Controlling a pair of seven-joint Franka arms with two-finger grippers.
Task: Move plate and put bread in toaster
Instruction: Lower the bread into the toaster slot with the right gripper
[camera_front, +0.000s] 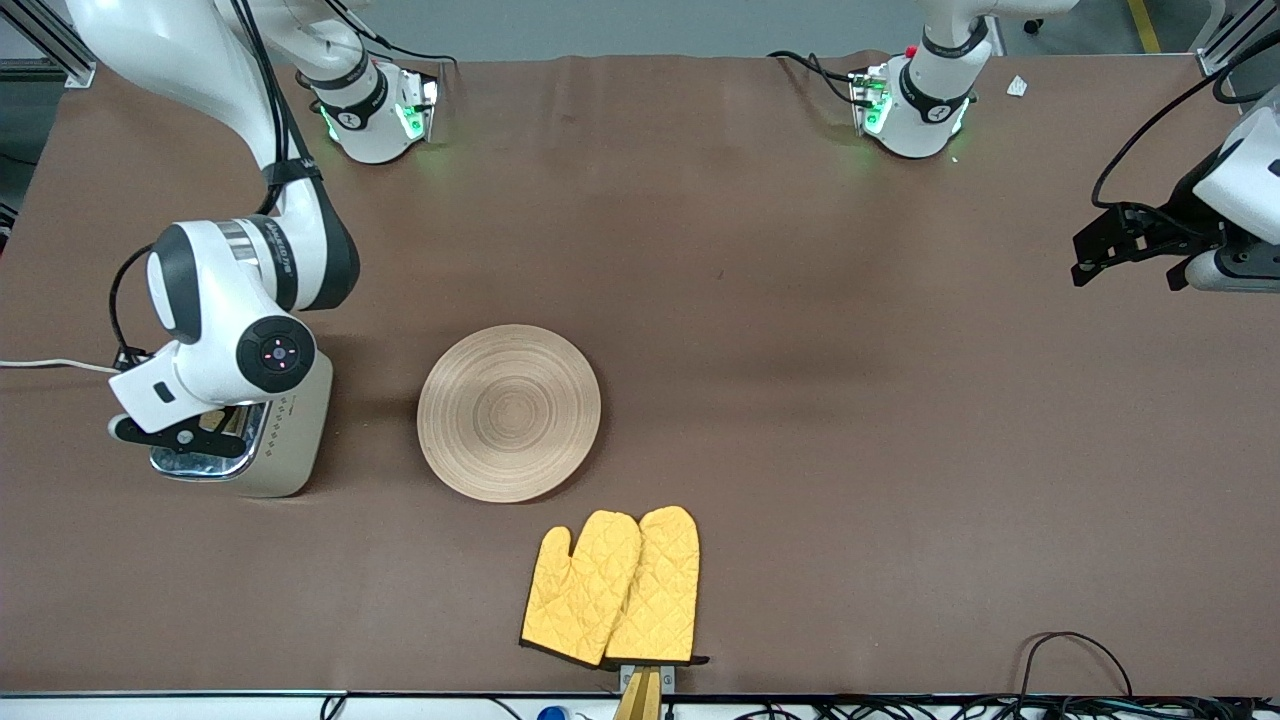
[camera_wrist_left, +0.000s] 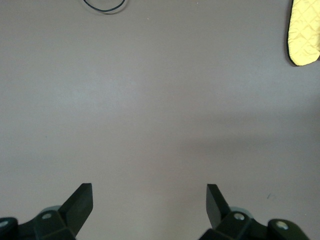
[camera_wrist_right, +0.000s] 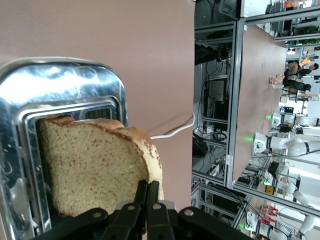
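Brown covering spread over the whole tabletop (camera_front: 800, 400). At the right arm's end stood the toaster (camera_front: 290, 440), cream-sided with a chrome top. The right end effector (camera_wrist_right: 145, 197) hung directly over it, fingers pressed shut, pinching the edge of the bread (camera_wrist_right: 95, 165), whose lower part sat inside a slot while its crusted top stood above the chrome. Beside the toaster, toward the middle of the tabletop, lay the plate (camera_front: 509, 411), bare and flat. Nearer the front camera than the plate lay a pair of yellow oven mitts (camera_front: 612, 588). At the left arm's end the left end effector (camera_wrist_left: 149, 200) waited over bare tabletop, its fingers spread wide and holding nothing.
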